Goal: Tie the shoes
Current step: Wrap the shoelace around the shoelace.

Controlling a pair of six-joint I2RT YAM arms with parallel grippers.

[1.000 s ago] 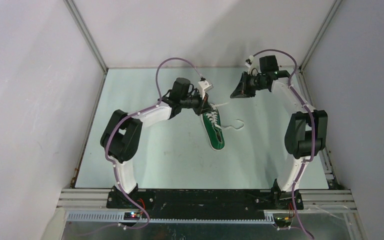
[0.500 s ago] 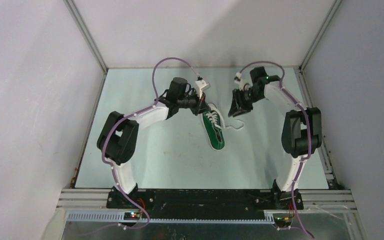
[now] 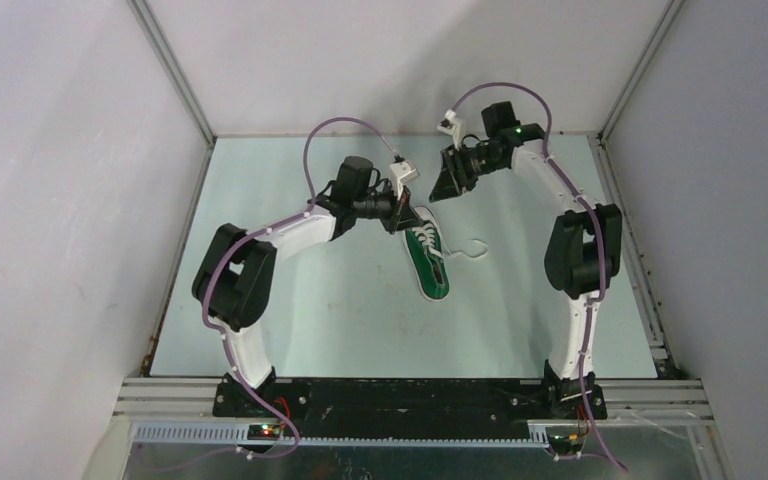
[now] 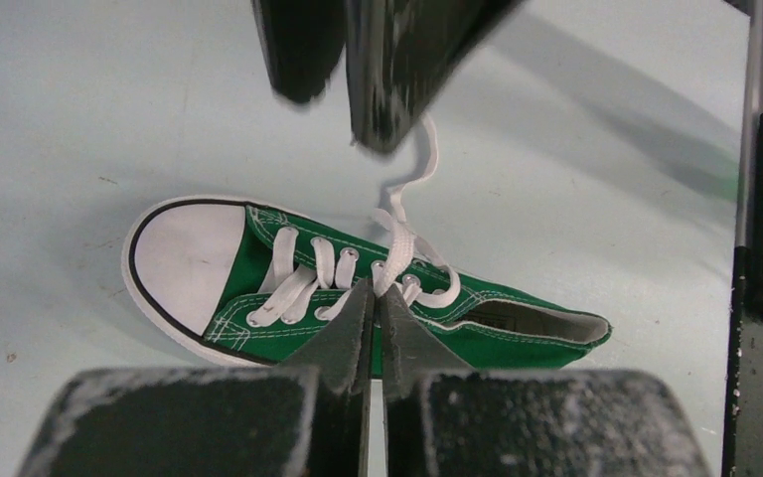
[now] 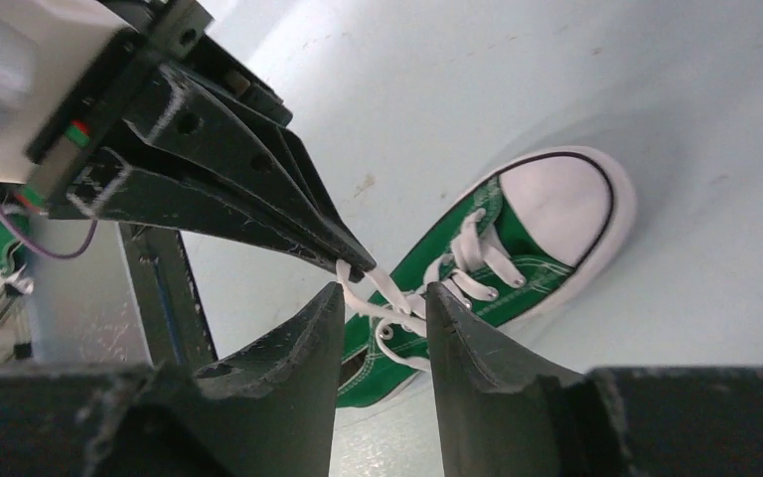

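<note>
A single green canvas sneaker (image 3: 428, 262) sits on its sole on the pale surface (image 3: 300, 300), a little beyond the middle and between the two arms. Its white toe cap (image 4: 187, 254) points toward the far side and its heel toward the arm bases. The left gripper (image 4: 374, 290) is over the laced part of the shoe. Its two fingers (image 4: 343, 333) are pressed together, with a white lace (image 4: 398, 237) pinched at their tips just above the eyelets. From that pinch the lace runs down to the shoe. The right gripper (image 5: 385, 296) hangs just past the toe end, above the surface and tilted down toward the shoe. The right wrist view shows this gripper's fingers (image 5: 308, 343) standing apart, with a clear gap between them. Through that gap the lace and the tips of the left gripper are visible close by. From the left wrist view, a loose lace end on the surface passes behind one of the right gripper's fingers, without touching that finger. In the top view, this loose lace end (image 3: 472, 250) lies curled on the surface just to the right of the sneaker, free of both grippers.
</note>
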